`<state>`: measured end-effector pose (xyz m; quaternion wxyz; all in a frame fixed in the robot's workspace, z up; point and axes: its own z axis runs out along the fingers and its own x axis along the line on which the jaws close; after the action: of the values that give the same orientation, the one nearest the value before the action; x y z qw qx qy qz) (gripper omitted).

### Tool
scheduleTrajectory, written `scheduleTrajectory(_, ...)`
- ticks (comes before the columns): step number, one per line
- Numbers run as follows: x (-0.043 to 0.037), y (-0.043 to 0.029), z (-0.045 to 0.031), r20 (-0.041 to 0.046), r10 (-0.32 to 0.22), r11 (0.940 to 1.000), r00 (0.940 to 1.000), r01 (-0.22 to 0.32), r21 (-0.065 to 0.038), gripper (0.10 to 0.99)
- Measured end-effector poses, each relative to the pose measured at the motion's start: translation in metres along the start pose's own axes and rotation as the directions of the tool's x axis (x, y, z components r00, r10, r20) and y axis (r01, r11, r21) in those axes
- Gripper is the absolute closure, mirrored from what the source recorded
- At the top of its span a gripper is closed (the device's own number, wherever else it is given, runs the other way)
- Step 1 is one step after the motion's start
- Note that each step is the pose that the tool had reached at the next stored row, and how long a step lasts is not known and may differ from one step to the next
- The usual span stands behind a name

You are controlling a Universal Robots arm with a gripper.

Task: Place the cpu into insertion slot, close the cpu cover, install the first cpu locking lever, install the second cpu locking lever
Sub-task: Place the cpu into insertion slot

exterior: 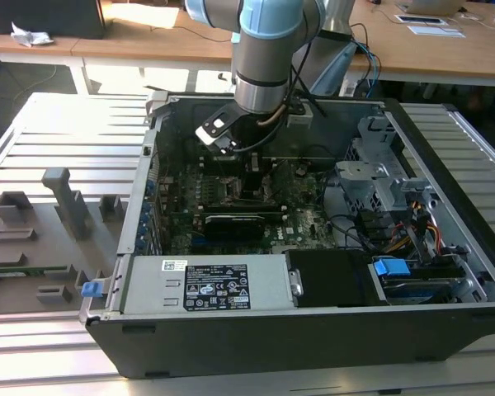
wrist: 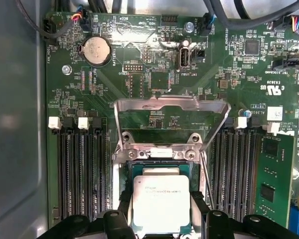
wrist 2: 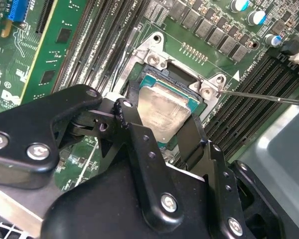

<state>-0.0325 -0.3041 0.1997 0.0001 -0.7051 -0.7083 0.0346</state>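
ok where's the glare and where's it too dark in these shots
Second wrist view: strong glare on the chip, washing its top pale. First wrist view: fairly even light, with a bright sheen on the raised metal cover and on the chip. Exterior view: sun flares on the desks behind, while the board sits dim inside the case under the arm.

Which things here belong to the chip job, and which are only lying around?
For the job: chip, socket, open cover, hand at the chip.
Lying about: coin battery, memory slots, power supply.
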Motion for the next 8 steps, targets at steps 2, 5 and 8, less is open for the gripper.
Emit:
scheduleTrajectory(2, 0.0000, 0.0000, 0.0008, 0.0000, 0.000, 1.0000, 1.0000, 0.000, 0.000, 0.541)
scheduleTrajectory(5, 0.0001, 0.0001, 0.0026, 0.0001, 0.000, 1.0000, 1.0000, 0.000, 0.000, 0.541)
scheduleTrajectory(8, 0.0001, 0.0001, 0.0038, 0.0000, 0.000, 1.0000, 1.0000, 0.000, 0.000, 0.541)
